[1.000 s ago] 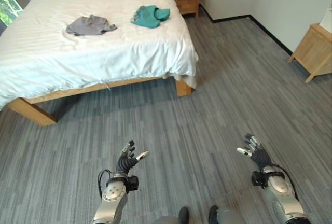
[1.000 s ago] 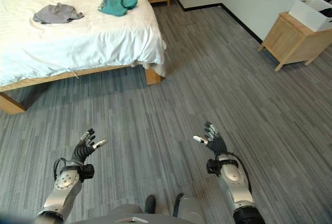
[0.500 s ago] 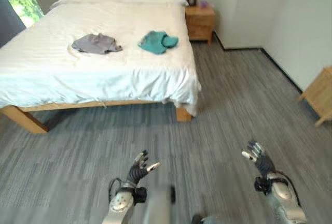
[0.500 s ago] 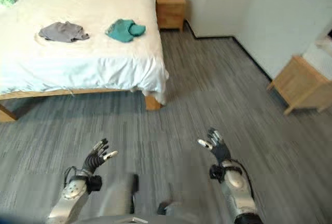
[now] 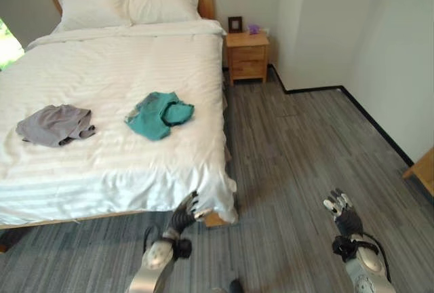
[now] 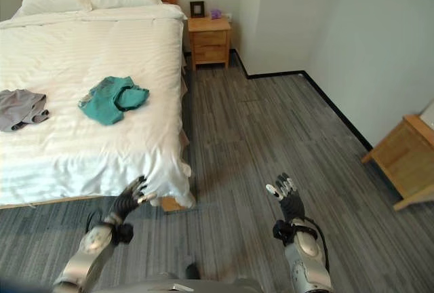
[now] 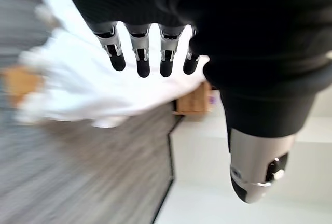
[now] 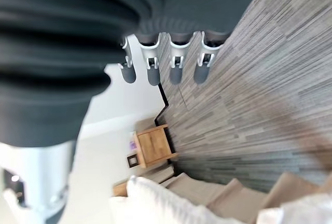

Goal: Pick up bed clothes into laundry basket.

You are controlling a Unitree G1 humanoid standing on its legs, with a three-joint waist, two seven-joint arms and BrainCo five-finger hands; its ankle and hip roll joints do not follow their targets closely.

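Two garments lie on the white bed (image 5: 115, 157): a teal one (image 5: 159, 114) near the bed's right side and a grey one (image 5: 53, 124) further left. My left hand (image 5: 182, 216) hovers open over the floor just in front of the bed's near right corner, holding nothing. My right hand (image 5: 344, 216) is open too, low over the grey floor well to the right of the bed. In both wrist views the fingers (image 7: 139, 58) (image 8: 152, 61) are straight and empty.
A wooden nightstand (image 5: 247, 56) stands right of the bed by the far wall. Another light wooden piece of furniture (image 6: 405, 162) sits at the right wall. Two pillows (image 5: 129, 7) lie at the head of the bed. Grey plank floor (image 5: 305, 144) spreads to the right of the bed.
The whole view has shifted: the camera has come closer to the bed and now looks further up it. Both hands stay open and empty, the left one now at the bed's corner.
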